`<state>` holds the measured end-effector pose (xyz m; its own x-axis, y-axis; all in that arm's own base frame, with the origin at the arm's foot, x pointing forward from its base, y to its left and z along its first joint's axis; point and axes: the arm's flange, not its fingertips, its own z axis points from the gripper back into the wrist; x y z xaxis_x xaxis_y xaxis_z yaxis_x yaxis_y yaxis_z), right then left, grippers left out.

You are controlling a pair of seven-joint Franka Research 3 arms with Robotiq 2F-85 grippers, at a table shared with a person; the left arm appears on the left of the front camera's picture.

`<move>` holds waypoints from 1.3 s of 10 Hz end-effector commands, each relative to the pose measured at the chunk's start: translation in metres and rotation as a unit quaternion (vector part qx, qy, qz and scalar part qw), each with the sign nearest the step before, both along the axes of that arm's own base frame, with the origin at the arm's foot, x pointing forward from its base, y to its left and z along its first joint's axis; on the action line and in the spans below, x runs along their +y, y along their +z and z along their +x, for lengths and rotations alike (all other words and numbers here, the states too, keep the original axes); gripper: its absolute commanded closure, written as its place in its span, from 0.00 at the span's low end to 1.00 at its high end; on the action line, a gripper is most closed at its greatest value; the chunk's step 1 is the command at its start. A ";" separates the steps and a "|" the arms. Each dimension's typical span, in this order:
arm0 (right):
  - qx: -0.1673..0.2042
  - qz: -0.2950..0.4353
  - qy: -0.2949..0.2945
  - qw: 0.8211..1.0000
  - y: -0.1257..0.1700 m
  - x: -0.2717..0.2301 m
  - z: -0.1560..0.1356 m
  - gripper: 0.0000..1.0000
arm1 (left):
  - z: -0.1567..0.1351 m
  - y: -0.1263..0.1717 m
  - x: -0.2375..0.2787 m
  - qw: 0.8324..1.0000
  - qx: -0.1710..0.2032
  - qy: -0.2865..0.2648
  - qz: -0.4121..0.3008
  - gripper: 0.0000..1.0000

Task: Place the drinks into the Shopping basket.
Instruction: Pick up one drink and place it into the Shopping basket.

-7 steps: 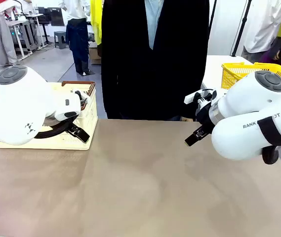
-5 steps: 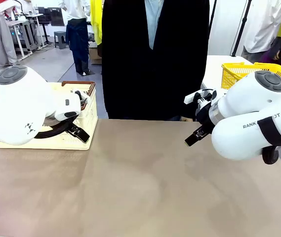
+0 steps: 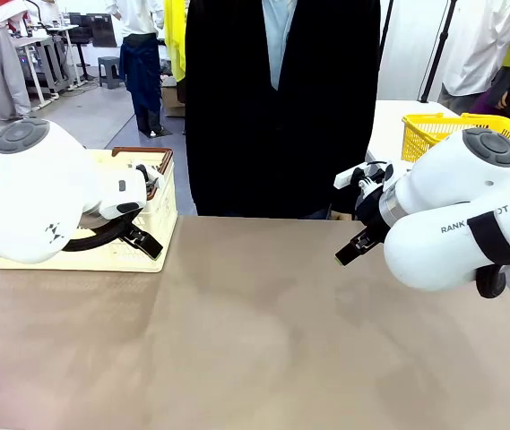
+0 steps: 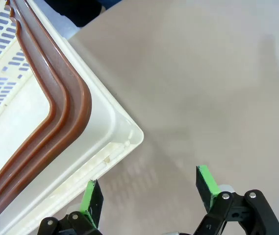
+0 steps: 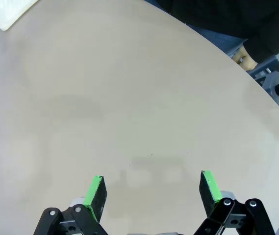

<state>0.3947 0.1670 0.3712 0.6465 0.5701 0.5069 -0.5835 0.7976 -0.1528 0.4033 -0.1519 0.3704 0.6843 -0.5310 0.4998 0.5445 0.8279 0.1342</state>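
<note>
The left gripper (image 4: pixel 148 188) is being held wide open and empty just beside a corner of the Shopping basket (image 4: pixel 114 128), which is being kept on the table (image 3: pixel 263 331) at its far left edge. The right gripper (image 5: pixel 152 186) is likewise being held wide open, gripping nothing, above the tabletop on the right, near the person (image 3: pixel 281 107) standing across.
</note>
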 end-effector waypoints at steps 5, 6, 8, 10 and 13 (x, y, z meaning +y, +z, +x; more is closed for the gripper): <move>0.000 0.000 0.000 1.000 0.000 0.000 0.000 0.00 | 0.000 0.000 0.000 1.000 0.000 0.000 0.000 0.00; 0.000 0.000 0.000 1.000 0.000 0.000 0.000 0.00 | 0.000 0.000 0.000 1.000 0.000 0.000 0.000 0.00; 0.000 0.000 0.000 1.000 0.000 0.000 0.000 0.00 | 0.000 0.000 0.000 1.000 0.000 0.000 0.000 0.00; 0.000 0.000 0.000 1.000 0.000 0.000 0.000 0.00 | 0.000 0.000 0.000 1.000 0.000 0.000 0.000 0.00; 0.261 0.118 -0.093 0.954 0.012 -0.023 0.002 0.00 | -0.016 0.034 -0.002 0.960 0.248 -0.009 -0.127 0.00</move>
